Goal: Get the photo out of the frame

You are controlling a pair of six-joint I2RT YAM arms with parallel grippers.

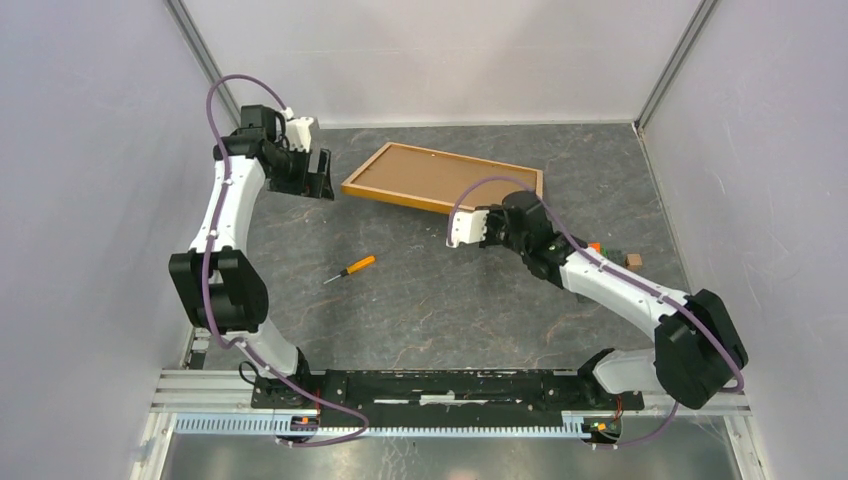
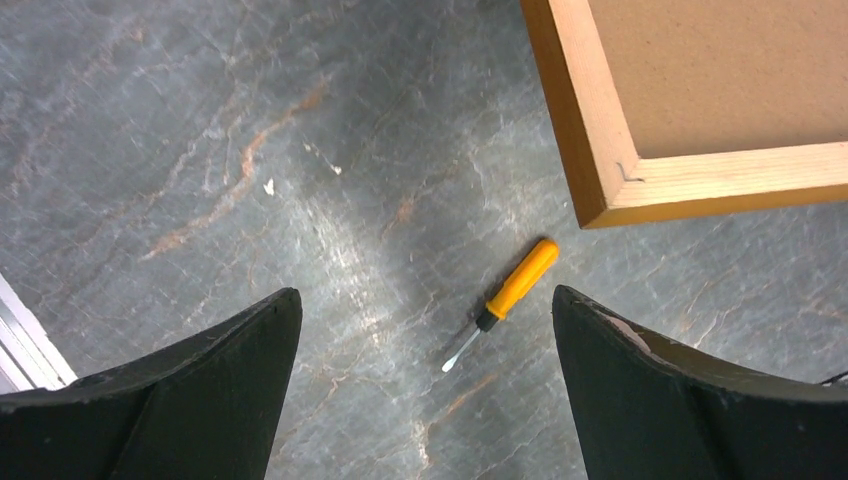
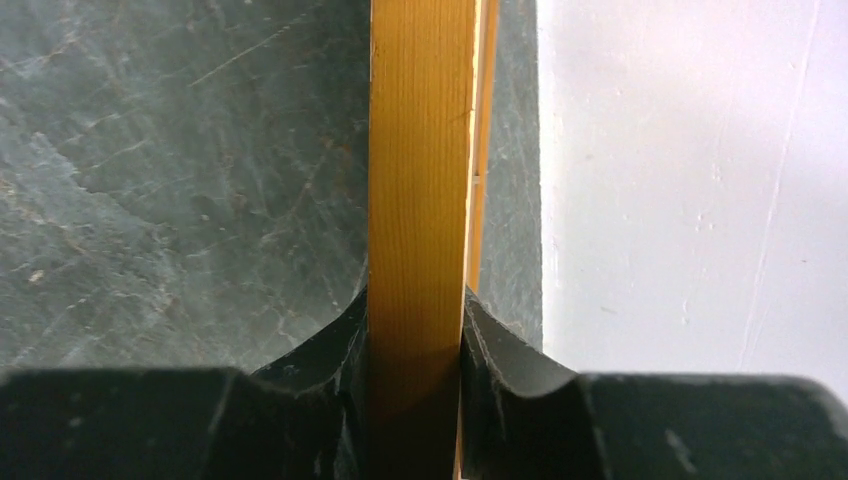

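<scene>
Slippage the main worry. Left gripper (image 1: pixel 320 180) spread wide and empty, hovering near left end of frame (image 1: pixel 400 196). Orange-handled screwdriver (image 1: pixel 352 268) lying loose on marbled grey table (image 1: pixel 450 300). Frame back-up at far middle, photo hidden beneath matte fibreboard back (image 1: pixel 445 168). Right gripper (image 3: pixel 415 310) clamped on smooth, straight-grained wooden moulding: narrow purchase, likely to slide or twist if lifted one-sidedly.
</scene>
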